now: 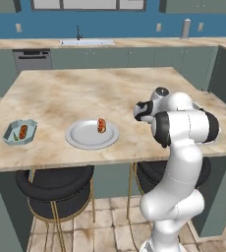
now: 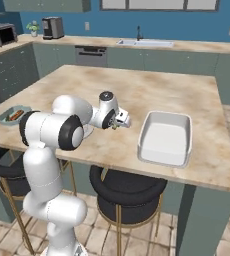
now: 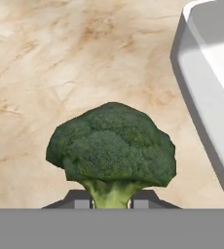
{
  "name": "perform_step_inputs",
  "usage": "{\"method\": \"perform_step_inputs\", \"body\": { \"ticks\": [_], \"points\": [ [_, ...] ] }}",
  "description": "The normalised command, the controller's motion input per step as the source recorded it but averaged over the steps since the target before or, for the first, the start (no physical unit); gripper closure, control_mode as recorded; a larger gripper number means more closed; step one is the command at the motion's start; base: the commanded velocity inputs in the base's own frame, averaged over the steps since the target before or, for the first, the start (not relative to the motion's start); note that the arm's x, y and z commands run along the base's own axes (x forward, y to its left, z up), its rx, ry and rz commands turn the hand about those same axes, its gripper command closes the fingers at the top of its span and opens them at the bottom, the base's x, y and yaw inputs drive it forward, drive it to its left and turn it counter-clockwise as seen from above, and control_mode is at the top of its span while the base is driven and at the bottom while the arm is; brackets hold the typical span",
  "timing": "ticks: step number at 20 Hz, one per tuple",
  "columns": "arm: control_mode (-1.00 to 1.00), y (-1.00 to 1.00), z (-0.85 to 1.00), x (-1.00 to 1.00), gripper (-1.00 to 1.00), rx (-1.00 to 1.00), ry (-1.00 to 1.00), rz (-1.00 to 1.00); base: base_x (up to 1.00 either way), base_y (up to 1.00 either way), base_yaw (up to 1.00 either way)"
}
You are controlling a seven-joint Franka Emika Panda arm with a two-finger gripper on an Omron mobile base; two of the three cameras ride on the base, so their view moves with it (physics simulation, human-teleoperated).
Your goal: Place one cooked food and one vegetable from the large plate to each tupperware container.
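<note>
The gripper clamps a broccoli by its stem, apparently above counter just beside the white tub.

1. A beige marble island counter filled the middle of the kitchen.
2. Black round stools on gold legs stood under its 6 o'clock edge.
3. A blue wall rose at 12 o'clock above grey-green cabinets.
4. A sink sat in the back counter; a dishwasher stood at 10 o'clock.
5. The floor was beige tile.
6. A coffee machine and toaster oven stood at 10 o'clock.
</note>
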Motion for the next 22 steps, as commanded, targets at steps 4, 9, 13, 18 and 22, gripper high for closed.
{"method": "perform_step_inputs", "body": {
  "ticks": [4, 9, 13, 18, 22],
  "points": [
    [1.0, 0.0, 0.0, 0.0, 1.0, 0.0, 0.0, 0.0, 0.0, -0.4, 0.0],
    [1.0, 0.0, 0.0, 0.0, 1.0, 0.0, 0.0, 0.0, 0.0, -0.12, 0.0],
    [1.0, 0.0, 0.0, 0.0, 1.0, 0.0, 0.0, 0.0, 0.0, -0.1, 0.0],
    [-1.0, -0.04, 0.0, 0.0, 1.0, 0.0, 0.0, 0.0, 0.0, -0.04, 0.0],
    [-1.0, -0.14, 0.02, 0.0, 1.0, 0.0, 0.0, 0.0, 0.0, 0.0, 0.0]
  ]
}}
